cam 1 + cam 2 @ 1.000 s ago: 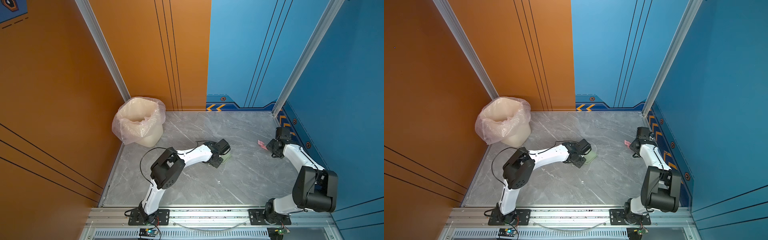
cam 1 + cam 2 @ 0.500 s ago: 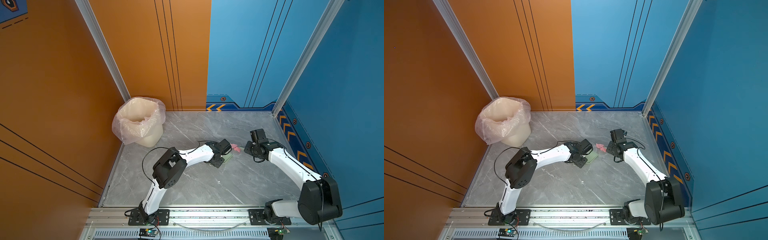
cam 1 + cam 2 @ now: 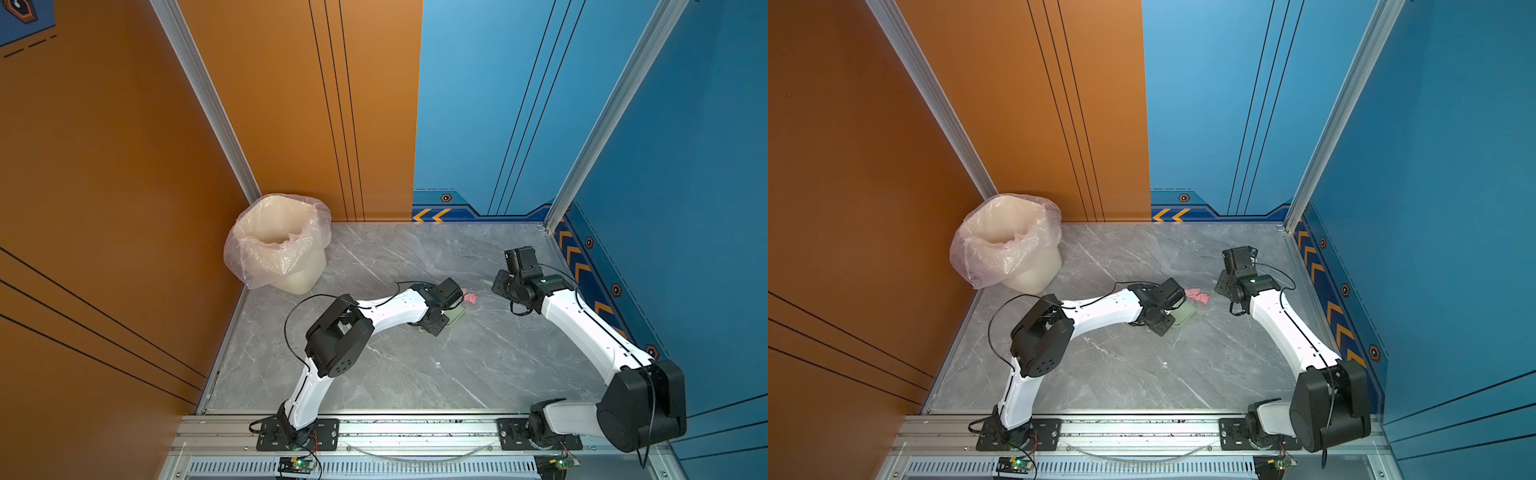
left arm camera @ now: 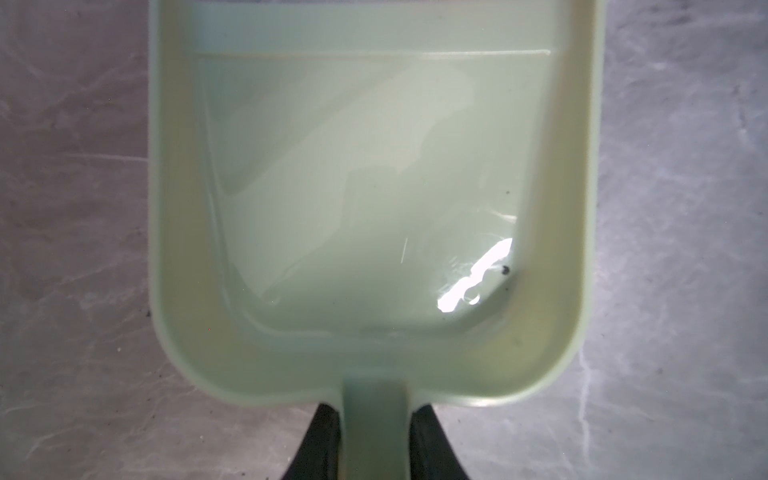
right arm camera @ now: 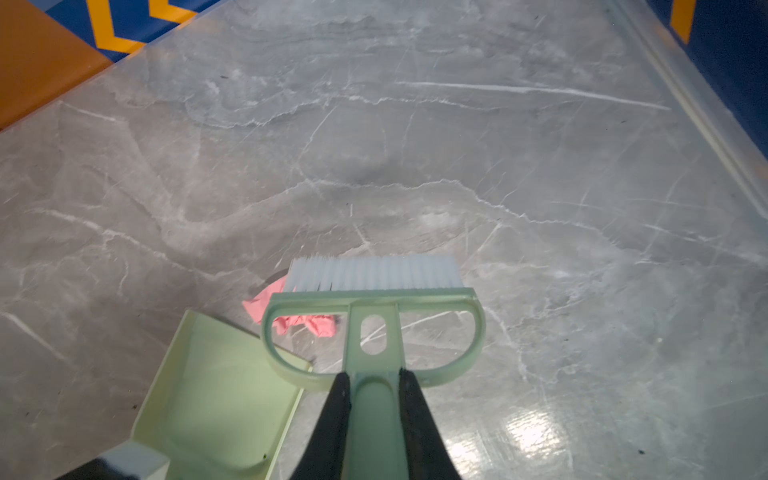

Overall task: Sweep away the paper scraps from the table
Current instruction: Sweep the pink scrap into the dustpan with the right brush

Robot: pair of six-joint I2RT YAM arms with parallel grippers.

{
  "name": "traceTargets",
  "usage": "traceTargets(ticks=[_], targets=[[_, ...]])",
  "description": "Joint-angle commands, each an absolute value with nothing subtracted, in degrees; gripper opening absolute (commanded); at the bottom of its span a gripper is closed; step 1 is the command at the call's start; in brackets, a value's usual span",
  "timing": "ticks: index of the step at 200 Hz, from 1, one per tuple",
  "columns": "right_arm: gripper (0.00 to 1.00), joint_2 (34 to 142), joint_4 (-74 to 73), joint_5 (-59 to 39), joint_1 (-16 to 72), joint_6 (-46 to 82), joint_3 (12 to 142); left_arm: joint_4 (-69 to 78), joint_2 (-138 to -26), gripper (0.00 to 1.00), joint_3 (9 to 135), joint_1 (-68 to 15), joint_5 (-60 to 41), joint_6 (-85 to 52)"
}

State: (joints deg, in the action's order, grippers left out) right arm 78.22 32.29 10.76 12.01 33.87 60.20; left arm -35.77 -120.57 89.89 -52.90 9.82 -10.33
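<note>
The left gripper is pinching the flat handle of the dustpan, with its two black fingers pressing in from either side. The pan is a shallow tray of smooth, glossy pale green plastic with rounded corners. It is lying flat on the grey, white-veined table, its open lip pointing away from the handle and its floor showing only a few dark specks.

The right gripper is squeezing the stem of the brush. The brush is matching green plastic, with a looped D-shaped frame and a straight row of white bristles.

The paper scrap, a single crumpled pink wad, is lying on the table just beyond the dustpan's lip, near one corner. Its longer side is running roughly along that lip. The bristles are sitting on the side of the wad away from the dustpan, and the brush frame is hiding part of it. Whether they are touching it, I cannot tell.

In a top view, a cream bin lined with crinkled clear plastic is standing well apart from the dustpan, on its handle side, against the orange wall panel.
</note>
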Motion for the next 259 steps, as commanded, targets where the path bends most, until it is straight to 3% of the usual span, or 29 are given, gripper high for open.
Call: traceTargets(ticks=[1, 65, 209, 259], targets=[[0.0, 81.96, 32.21, 15.32, 11.45, 32.11, 62.48, -38.31, -121.46, 0.0, 91.85, -53.39, 8.72, -9.82], [0.0, 87.23, 32.49, 13.33, 14.34, 31.42, 63.06, -39.02, -121.65, 0.0, 92.13, -53.46, 9.7, -10.11], [0.0, 86.25, 37.12, -9.49, 24.91, 24.66, 61.89, -38.89, -121.99, 0.0, 92.19, -53.37, 10.01, -10.78], [0.0, 84.66, 37.49, -3.26, 25.45, 23.99, 62.4, -38.85, -121.65, 0.0, 91.85, -53.45, 10.08, -11.52]])
